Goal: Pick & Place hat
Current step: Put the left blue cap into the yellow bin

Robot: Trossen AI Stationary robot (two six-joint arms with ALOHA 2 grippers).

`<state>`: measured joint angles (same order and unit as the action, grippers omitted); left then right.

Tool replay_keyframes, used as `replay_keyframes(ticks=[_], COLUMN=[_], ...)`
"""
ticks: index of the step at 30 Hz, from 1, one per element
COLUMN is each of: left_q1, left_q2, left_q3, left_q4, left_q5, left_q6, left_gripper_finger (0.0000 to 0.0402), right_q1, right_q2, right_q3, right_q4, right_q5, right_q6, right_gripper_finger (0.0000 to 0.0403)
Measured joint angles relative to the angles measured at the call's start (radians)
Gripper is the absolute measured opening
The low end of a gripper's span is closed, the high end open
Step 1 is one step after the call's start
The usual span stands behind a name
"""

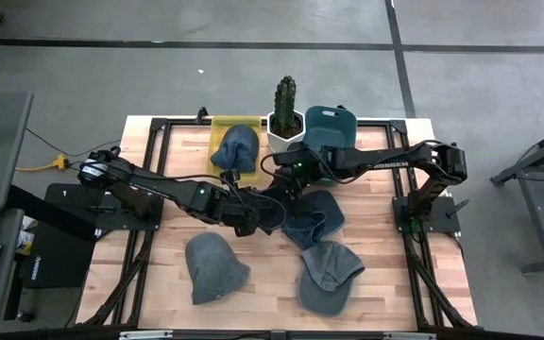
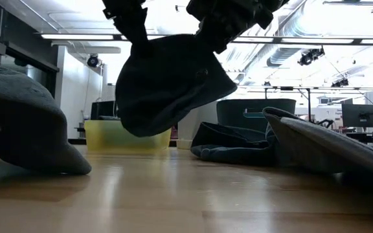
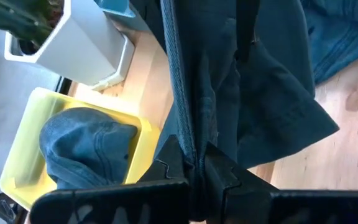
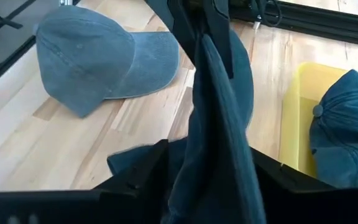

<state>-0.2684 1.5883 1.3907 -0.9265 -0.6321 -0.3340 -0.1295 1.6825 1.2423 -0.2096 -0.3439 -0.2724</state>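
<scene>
One blue cap (image 1: 237, 147) inside yellow bin (image 1: 219, 127), teal bin (image 1: 331, 121) beside cactus pot (image 1: 286, 124)

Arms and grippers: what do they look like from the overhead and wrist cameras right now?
Both are dark, near-black jointed arms of slim tubular links with black cables alongside. The left gripper has black, blocky fingers with stepped, notched inner edges. The right gripper has matching flat black fingers. No markings are readable.

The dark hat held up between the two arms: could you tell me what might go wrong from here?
1. The left hand pinches only a fold of the dark hat; it could slip.
2. The right hand straddles the cloth, open, so both arms might tug against each other.
3. The yellow bin already holds a hat; another may spill.
</scene>
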Motion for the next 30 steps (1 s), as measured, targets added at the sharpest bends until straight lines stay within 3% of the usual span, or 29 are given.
replay_keyframes(ticks=[6, 11, 17, 24, 30], left_q1=[0.0, 0.0, 0.0, 0.0, 0.0], left_q2=[0.0, 0.0, 0.001, 0.001, 0.001], left_q3=[0.0, 0.0, 0.03, 0.034, 0.034], left_q4=[0.017, 0.058, 0.05, 0.056, 0.056], left_q5=[-0.004, -0.007, -0.033, -0.039, -0.043], left_q6=[0.0, 0.0, 0.017, 0.02, 0.032], left_gripper_finger=[0.0, 0.0, 0.0, 0.0, 0.0009], right_q1=[0.001, 0.001, 0.001, 0.001, 0.001], right_q2=[0.013, 0.019, 0.021, 0.021, 0.021], right_q3=[0.0, 0.0, 0.0, 0.0, 0.0], right_q4=[0.003, 0.006, 0.006, 0.008, 0.012], right_q5=[-0.003, 0.017, 0.015, 0.005, 0.032], right_q6=[0.003, 0.002, -0.009, -0.022, -0.045], right_gripper_finger=[0.021, 0.0202, 0.0142, 0.0026, 0.0013])
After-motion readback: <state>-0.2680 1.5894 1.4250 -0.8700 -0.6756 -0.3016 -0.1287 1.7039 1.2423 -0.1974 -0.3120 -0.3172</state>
